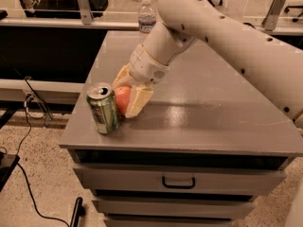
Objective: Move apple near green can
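The hand (125, 102) releases smooth round apple (121, 97) beside shiny cylindrical green can (104, 109)

A grey flat-topped metal drawer cabinet (227, 122) stands on a speckled floor (42, 145), with a dark pull handle (178, 181) on its top drawer and the gripper (124, 101) low over its front left part. A clear plastic water bottle (147, 14) stands upright at the far edge, and a black cable (22, 174) trails across the floor at left.
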`<act>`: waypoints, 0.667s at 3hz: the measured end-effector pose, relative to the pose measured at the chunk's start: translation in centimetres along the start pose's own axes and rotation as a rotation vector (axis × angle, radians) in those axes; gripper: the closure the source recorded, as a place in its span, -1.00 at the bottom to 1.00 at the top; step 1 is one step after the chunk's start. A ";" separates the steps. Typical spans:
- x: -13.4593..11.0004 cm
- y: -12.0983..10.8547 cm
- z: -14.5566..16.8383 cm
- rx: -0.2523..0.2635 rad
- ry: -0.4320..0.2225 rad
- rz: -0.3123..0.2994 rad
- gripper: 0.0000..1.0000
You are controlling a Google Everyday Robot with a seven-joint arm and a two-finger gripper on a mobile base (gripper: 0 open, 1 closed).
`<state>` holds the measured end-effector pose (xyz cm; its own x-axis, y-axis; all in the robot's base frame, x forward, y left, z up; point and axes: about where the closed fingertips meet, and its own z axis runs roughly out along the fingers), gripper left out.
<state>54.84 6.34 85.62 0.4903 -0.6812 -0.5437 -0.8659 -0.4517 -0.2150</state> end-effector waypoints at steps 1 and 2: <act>-0.1 0.0 0.2 -0.002 -0.001 -0.001 -1.00; -0.1 0.0 0.1 0.000 -0.002 -0.004 -1.00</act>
<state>54.77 6.45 85.60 0.4932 -0.6781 -0.5449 -0.8641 -0.4544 -0.2166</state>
